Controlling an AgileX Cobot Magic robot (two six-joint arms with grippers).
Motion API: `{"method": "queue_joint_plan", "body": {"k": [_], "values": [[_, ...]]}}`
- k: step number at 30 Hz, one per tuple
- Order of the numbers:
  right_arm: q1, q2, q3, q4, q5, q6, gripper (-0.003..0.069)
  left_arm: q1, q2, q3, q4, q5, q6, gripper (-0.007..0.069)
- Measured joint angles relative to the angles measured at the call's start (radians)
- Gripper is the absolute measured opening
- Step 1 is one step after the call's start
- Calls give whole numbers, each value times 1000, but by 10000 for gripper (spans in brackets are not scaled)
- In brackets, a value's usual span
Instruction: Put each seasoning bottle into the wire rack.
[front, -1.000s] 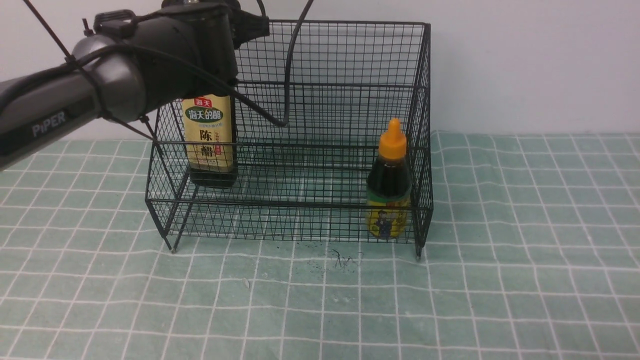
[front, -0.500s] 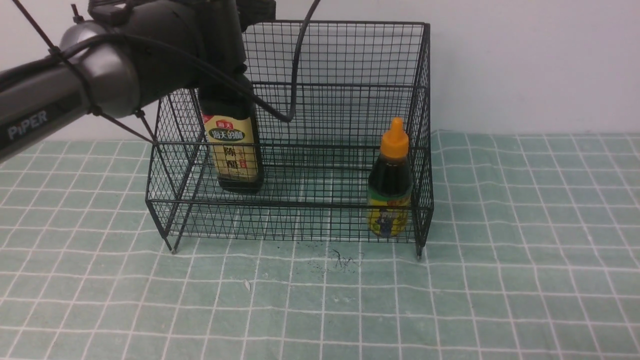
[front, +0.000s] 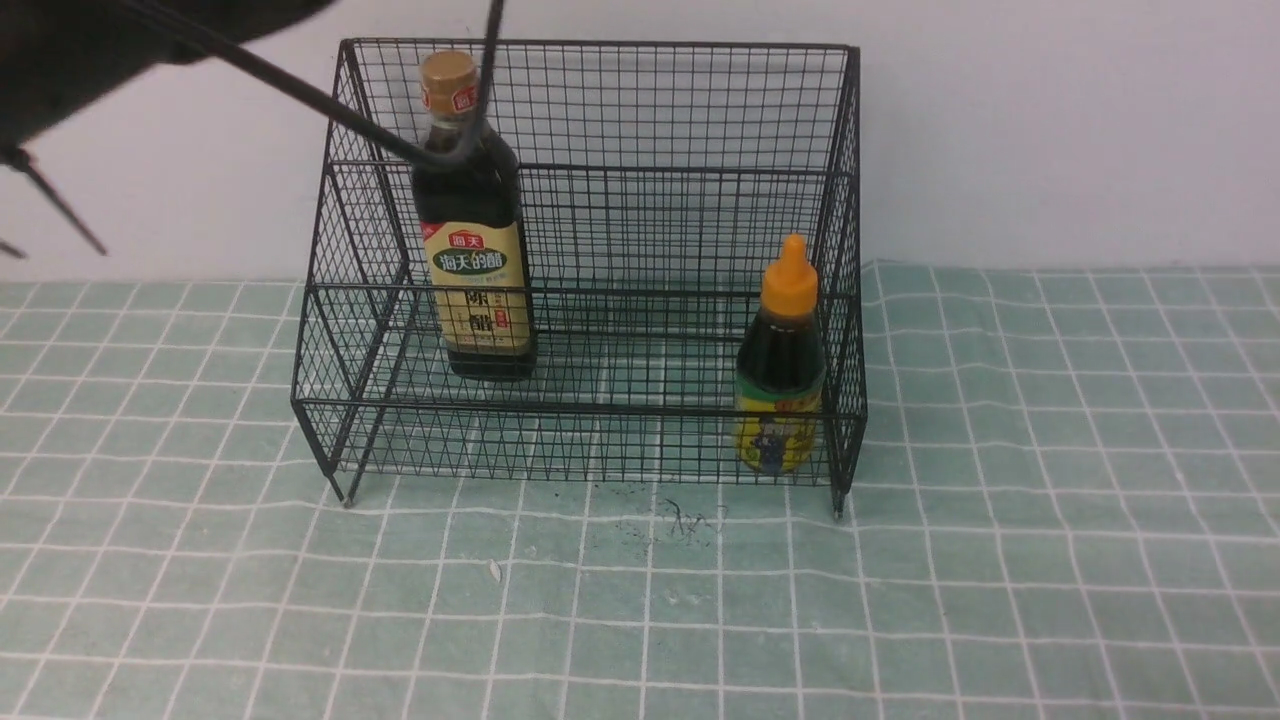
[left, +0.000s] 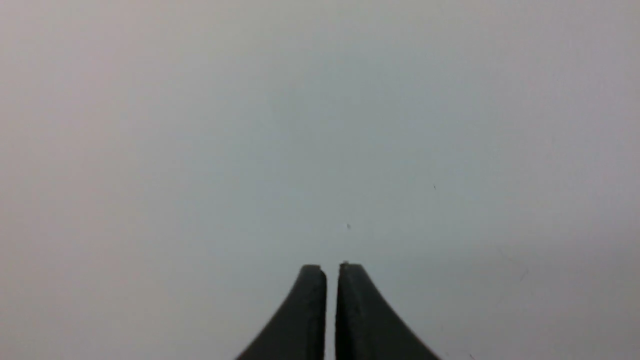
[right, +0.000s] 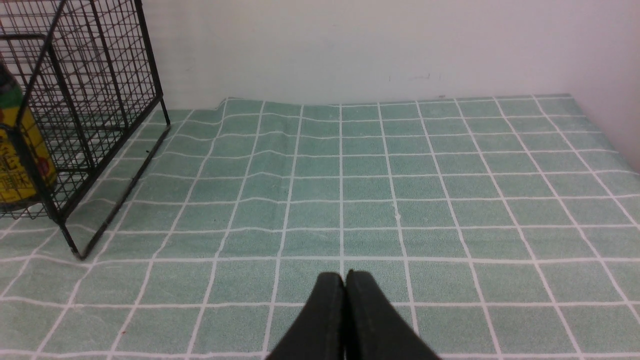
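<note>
We judge the task done: the tall bottle (front: 472, 215) stands upright on the upper tier of the wire rack (front: 600, 290), and the short bottle (front: 780, 365) on its lower tier. Our left gripper (left: 331, 272) is closed on nothing, facing bare wall, both bottles out of its sight. Our right gripper (right: 345, 280) is closed and empty, well apart from the rack's corner.

The black two-tier wire rack (front: 640, 180) holds both dark-liquid bottles upright: the tall gold-capped bottle (front: 475, 250) at left, the short orange-nozzled bottle (front: 781, 370) front right.
</note>
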Motion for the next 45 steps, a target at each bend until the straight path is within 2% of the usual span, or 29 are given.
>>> {"method": "queue_joint_plan", "body": {"k": [3, 8, 11, 12, 13, 17, 19, 22, 24, 25, 27, 30, 32, 33, 35, 37, 38, 39, 41, 42, 44, 45], "values": [[0, 0, 0, 0, 0, 0, -13, 0, -75, 0, 0, 8, 107, -3], [0, 0, 0, 0, 0, 0, -13, 0, -169, 0, 0, 9, 127, -3], [0, 0, 0, 0, 0, 0, -13, 0, -255, 0, 0, 15, 28, -3], [0, 0, 0, 0, 0, 0, -13, 0, -286, 0, 0, 27, -41, -3], [0, 0, 0, 0, 0, 0, -13, 0, -291, 0, 0, 33, -52, -3], [0, 0, 0, 0, 0, 0, -13, 0, -382, -3, 0, 111, -288, -3], [0, 0, 0, 0, 0, 0, -13, 0, -429, -6, 2, 220, -443, -3], [0, 0, 0, 0, 0, 0, -13, 0, -468, -9, 9, 399, -586, -3], [0, 0, 0, 0, 0, 0, -13, 0, -484, -9, 22, 602, -659, -3], [0, 0, 0, 0, 0, 0, -13, 0, -485, -9, 22, 602, -665, -3], [0, 0, 0, 0, 0, 0, -13, 0, -489, -9, 35, 804, -741, -3], [0, 0, 0, 0, 0, 0, -13, 0, -489, -2, 72, 1021, -849, -3], [0, 0, 0, 0, 0, 0, -13, 0, -489, 6, 180, 1185, -966, -3], [0, 0, 0, 0, 0, 0, -13, 0, -489, 9, 279, 1305, -1065, -3], [0, 0, 0, 0, 0, 0, -13, 0, -489, 11, 435, 1426, -1177, -3], [0, 0, 0, 0, 0, 0, -13, 0, -493, 11, 665, 1594, -1301, -3], [0, 0, 0, 0, 0, -1, -13, 0, -494, 12, 685, 1619, -1322, -3], [0, 0, 0, 0, 0, 0, -13, 0, -505, 17, 849, 1687, -1398, -3], [0, 0, 0, 0, 0, 0, -13, 0, -527, 20, 1031, 1739, -1476, -3], [0, 0, 0, 0, 0, 0, -13, 0, -530, 20, 1047, 1742, -1483, -3], [0, 0, 0, 0, 0, 0, -13, 0, -573, 20, 1207, 1748, -1572, -3], [0, 0, 0, 0, 0, 0, -13, 0, -577, 20, 1217, 1748, -1578, -3]]}}
